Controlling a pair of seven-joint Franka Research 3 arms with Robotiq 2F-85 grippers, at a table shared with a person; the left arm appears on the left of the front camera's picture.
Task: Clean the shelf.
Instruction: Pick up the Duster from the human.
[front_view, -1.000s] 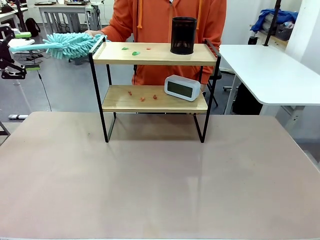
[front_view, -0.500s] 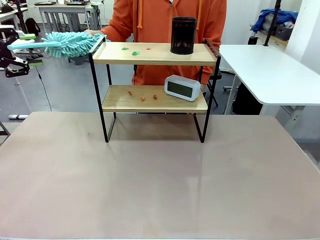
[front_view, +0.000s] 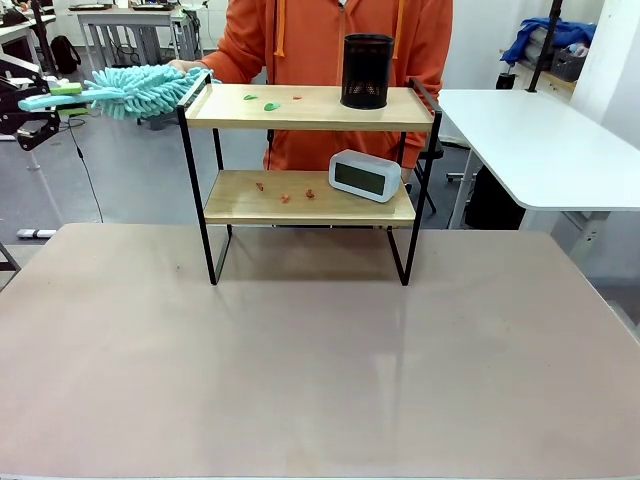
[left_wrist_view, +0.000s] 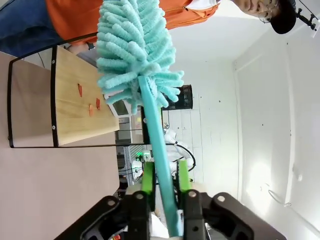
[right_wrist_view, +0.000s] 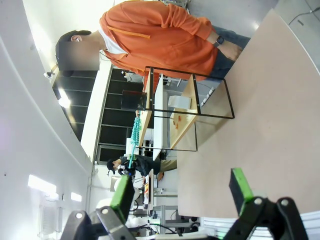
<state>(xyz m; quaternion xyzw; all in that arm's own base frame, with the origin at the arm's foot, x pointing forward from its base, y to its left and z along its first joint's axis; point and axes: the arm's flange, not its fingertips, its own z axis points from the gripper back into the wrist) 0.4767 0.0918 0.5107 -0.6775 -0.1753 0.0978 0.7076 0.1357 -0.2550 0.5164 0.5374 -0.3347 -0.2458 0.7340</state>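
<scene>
The shelf (front_view: 310, 108) stands at the table's far middle, two wooden boards in a black frame. Red and green scraps (front_view: 270, 105) lie on its top board and red ones (front_view: 285, 196) on the lower board. A teal fluffy duster (front_view: 140, 88) hangs level in the air just left of the top board. My left gripper (front_view: 50, 100) is shut on its handle (left_wrist_view: 161, 170), green pads on both sides. A person's hand (front_view: 186, 67) rests at the duster's head end. My right gripper (right_wrist_view: 181, 190) stands open and empty, far from the shelf (right_wrist_view: 185, 100).
A black mesh cup (front_view: 367, 70) stands on the top board's right part. A white digital clock (front_view: 365, 175) sits on the lower board at the right. The person in an orange hoodie (front_view: 330, 40) stands right behind the shelf. A white side table (front_view: 540, 140) is at the right.
My left gripper has closed on the duster's handle. The duster has stayed almost where it was. Shelf, cup and clock have not moved.
</scene>
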